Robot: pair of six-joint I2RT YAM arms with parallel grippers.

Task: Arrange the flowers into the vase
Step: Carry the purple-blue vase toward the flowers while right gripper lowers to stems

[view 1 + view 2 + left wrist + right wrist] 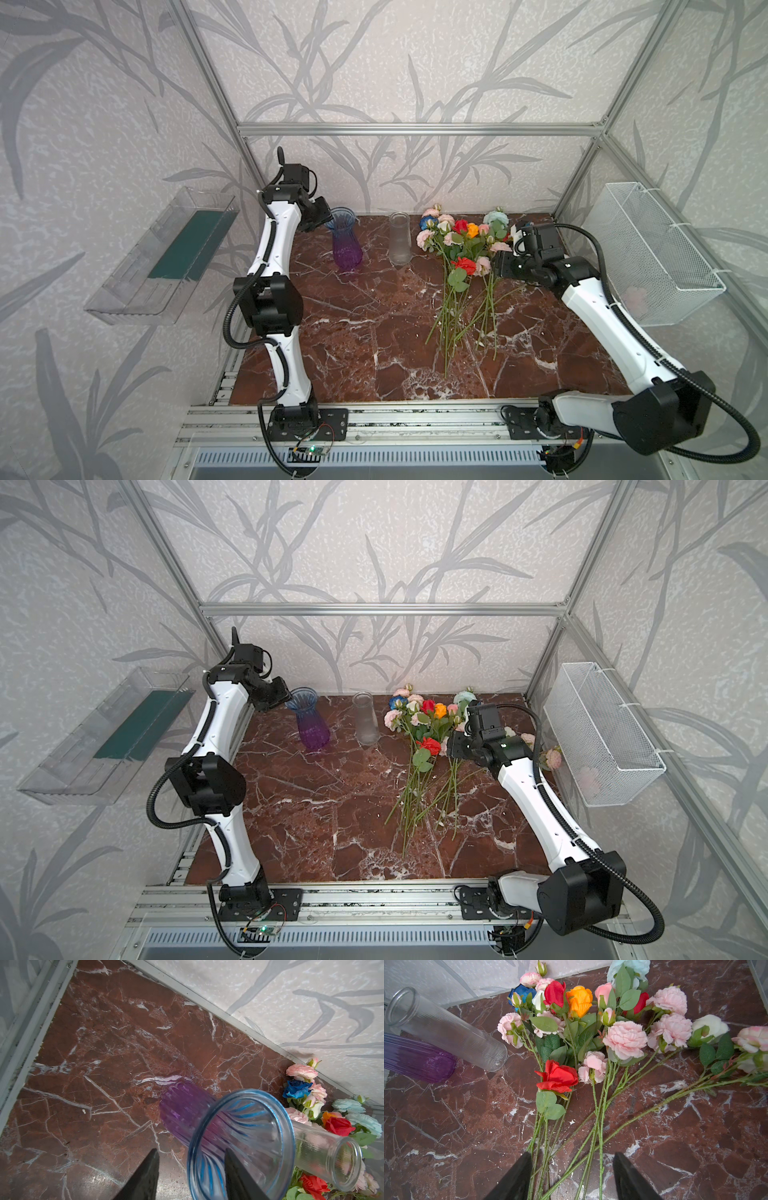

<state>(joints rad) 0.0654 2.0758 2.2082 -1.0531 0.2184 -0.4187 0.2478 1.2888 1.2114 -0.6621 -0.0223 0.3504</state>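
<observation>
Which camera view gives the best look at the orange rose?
The right wrist view: the orange rose is close and sharp, barely covered by leaves. In both top views it is a small orange spot. The left wrist view shows only a sliver beside a red rose.

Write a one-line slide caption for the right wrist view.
Open right end effector over loose flowers; clear vase and purple vase stand nearby.

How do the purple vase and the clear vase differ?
The purple vase is tinted, blue at the rim; the clear vase is colourless. The purple vase flares at the mouth and bulges low; the clear vase is nearly straight. The clear vase stands nearer the flowers than the purple vase. Both stand upright, empty.
</observation>
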